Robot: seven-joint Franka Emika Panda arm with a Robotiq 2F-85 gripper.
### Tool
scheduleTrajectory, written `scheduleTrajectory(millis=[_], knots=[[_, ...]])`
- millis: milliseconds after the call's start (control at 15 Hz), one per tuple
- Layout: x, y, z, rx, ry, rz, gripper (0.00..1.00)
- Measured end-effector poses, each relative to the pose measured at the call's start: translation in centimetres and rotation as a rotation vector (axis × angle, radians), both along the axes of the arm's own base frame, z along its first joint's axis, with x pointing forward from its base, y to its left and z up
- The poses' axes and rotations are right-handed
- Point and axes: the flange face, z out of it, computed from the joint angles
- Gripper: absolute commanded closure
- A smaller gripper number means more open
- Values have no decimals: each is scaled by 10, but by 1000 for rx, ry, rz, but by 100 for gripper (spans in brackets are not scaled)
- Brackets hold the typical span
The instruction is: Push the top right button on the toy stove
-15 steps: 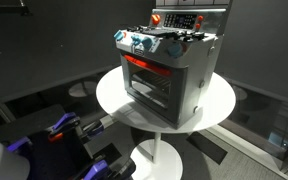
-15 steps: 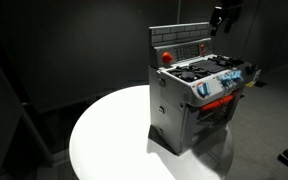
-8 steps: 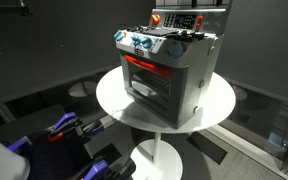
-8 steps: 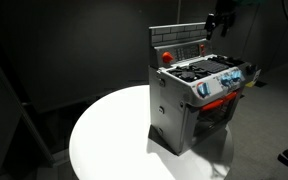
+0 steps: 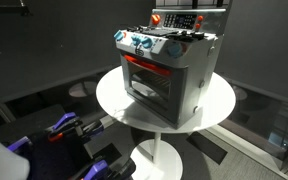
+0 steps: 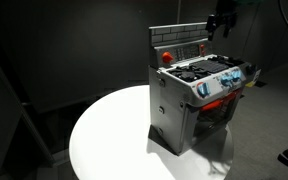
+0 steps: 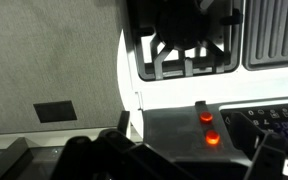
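Note:
The toy stove (image 5: 169, 70) stands on a round white table (image 5: 114, 100) and shows in both exterior views (image 6: 189, 100). Its grey back panel (image 6: 184, 45) carries a red button (image 6: 166, 56) at one end. My gripper (image 6: 221, 18) hangs just above the other end of the panel, not touching it. The wrist view looks down on the black burner grate (image 7: 189, 55) and two glowing red buttons (image 7: 205, 117) (image 7: 213, 139) on the dark panel. My gripper (image 7: 184, 150) has its dark fingers spread apart at the bottom of that view, with nothing between them.
The table stands on a white pedestal (image 5: 159, 150). Purple and black equipment (image 5: 59, 130) sits on the floor near the table. The surroundings are dark.
My gripper has shifted slightly down and toward the stove's back panel. The stove has not moved.

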Motion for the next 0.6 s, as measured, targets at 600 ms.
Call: scheduleTrajectory(millis=[600], knots=[[4, -2, -14, -5, 14, -3, 0]])
